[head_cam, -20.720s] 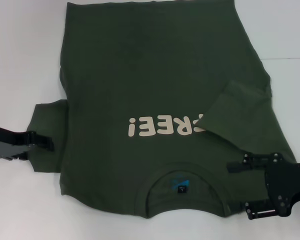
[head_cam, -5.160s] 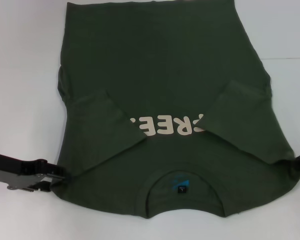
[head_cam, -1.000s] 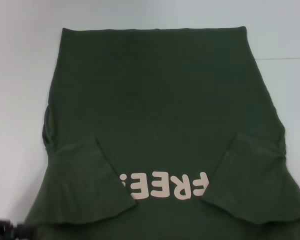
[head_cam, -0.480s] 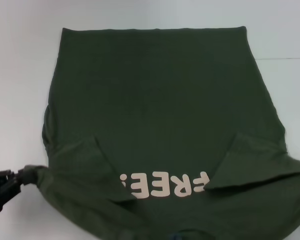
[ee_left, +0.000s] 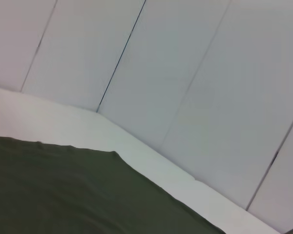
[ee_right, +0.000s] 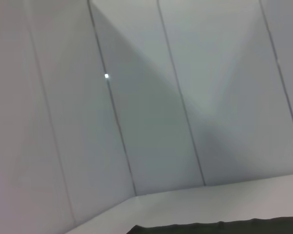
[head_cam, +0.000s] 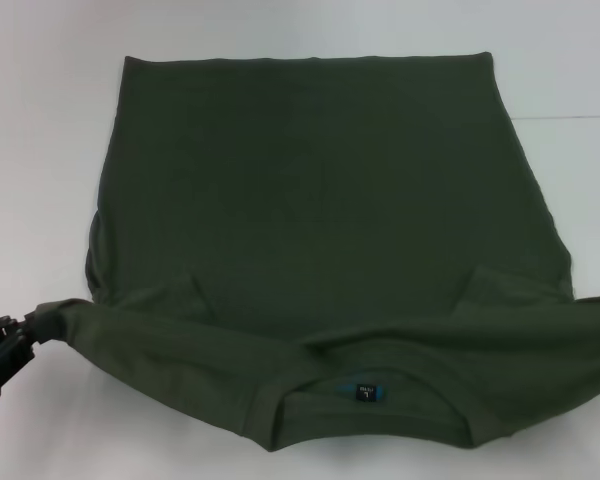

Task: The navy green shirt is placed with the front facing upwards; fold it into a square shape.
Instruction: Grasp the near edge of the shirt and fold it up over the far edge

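The navy green shirt (head_cam: 310, 190) lies spread on the white table (head_cam: 40, 150), hem at the far end. Its near collar end is raised and drawn over the chest as a taut band from left to right. The collar with its small label (head_cam: 365, 392) faces up and the lettering is hidden. My left gripper (head_cam: 22, 328) is at the left edge, shut on the shirt's shoulder corner. The band's other end runs off the right edge, where my right gripper is out of view. The shirt also shows in the left wrist view (ee_left: 63, 195) and the right wrist view (ee_right: 210, 228).
A white panelled wall (ee_left: 195, 73) stands behind the table and also fills the right wrist view (ee_right: 151, 97). A seam line (head_cam: 565, 117) crosses the table at the far right.
The held collar end has moved away from me over the chest, covering the lettering. The collar and label have come back into view. My left gripper has risen with the shoulder corner.
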Controlling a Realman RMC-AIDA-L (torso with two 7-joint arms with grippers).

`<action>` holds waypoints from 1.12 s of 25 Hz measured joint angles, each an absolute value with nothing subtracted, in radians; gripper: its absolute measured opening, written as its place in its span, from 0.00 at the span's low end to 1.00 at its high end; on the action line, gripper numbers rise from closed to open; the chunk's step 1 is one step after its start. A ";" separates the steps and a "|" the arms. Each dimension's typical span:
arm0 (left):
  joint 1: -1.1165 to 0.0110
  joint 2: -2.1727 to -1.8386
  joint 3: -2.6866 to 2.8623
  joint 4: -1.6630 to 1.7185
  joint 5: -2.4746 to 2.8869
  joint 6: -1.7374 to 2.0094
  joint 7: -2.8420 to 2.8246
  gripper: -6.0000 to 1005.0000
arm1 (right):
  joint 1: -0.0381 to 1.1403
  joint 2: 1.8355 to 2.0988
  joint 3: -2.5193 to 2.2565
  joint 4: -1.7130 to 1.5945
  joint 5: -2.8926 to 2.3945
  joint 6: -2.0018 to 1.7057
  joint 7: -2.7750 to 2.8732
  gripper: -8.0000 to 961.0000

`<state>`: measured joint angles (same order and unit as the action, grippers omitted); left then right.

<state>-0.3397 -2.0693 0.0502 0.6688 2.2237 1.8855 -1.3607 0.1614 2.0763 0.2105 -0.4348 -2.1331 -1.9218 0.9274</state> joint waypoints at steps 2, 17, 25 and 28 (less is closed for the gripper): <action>-0.339 -2.069 0.050 0.669 2.223 1.884 -1.357 0.03 | 0.168 2.075 0.219 -0.425 -2.132 -1.906 0.941 0.05; -0.358 -2.065 0.048 0.594 2.222 1.736 -1.358 0.03 | 0.226 2.071 0.296 -0.420 -2.132 -1.794 1.024 0.05; -0.433 -2.062 0.045 0.524 2.216 1.624 -1.288 0.03 | 0.298 2.069 0.311 -0.410 -2.122 -1.691 1.043 0.05; -0.472 -2.062 0.049 0.508 2.216 1.550 -1.266 0.03 | 0.340 2.060 0.307 -0.410 -2.119 -1.629 1.097 0.05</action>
<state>-0.4721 -2.0619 0.0486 0.5082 2.2160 1.5504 -1.2663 0.3405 2.0599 0.3071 -0.4096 -2.1187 -1.6286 1.0975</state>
